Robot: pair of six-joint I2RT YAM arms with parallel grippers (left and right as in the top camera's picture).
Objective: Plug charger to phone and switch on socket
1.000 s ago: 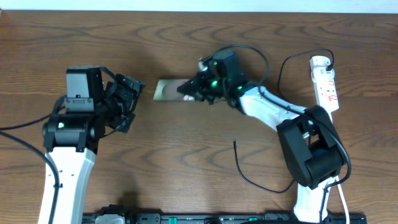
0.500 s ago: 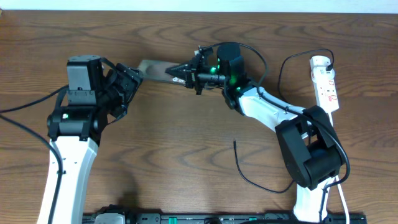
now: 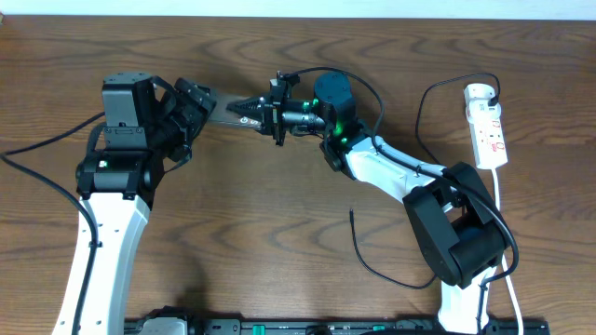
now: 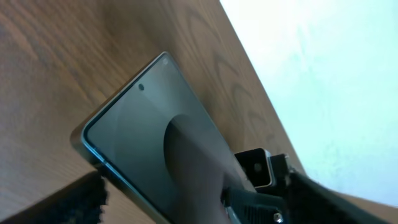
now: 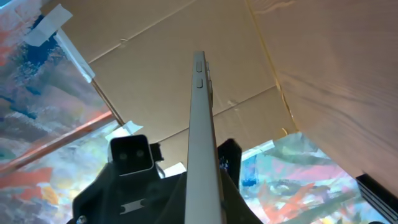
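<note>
The phone (image 3: 226, 104) hangs in the air over the far middle of the table. My right gripper (image 3: 253, 107) is shut on its right end. In the right wrist view the phone (image 5: 200, 124) shows edge-on between the right gripper's fingers (image 5: 205, 171). My left gripper (image 3: 194, 104) is open at the phone's left end. Its fingers (image 4: 199, 208) stand wide apart on either side of the dark phone screen (image 4: 137, 137). The charger cable (image 3: 358, 251) lies on the table, its tip (image 3: 351, 213) free. The white socket (image 3: 488, 126) lies at the far right.
The black cable loops from the plug at the socket's top (image 3: 491, 91) behind the right arm. The white cord (image 3: 507, 270) runs down the right side. The table's far edge (image 3: 298, 17) is just behind the phone.
My right gripper has lifted the phone and carried it left. My left gripper has moved toward the table's far edge to meet the phone's left end.
</note>
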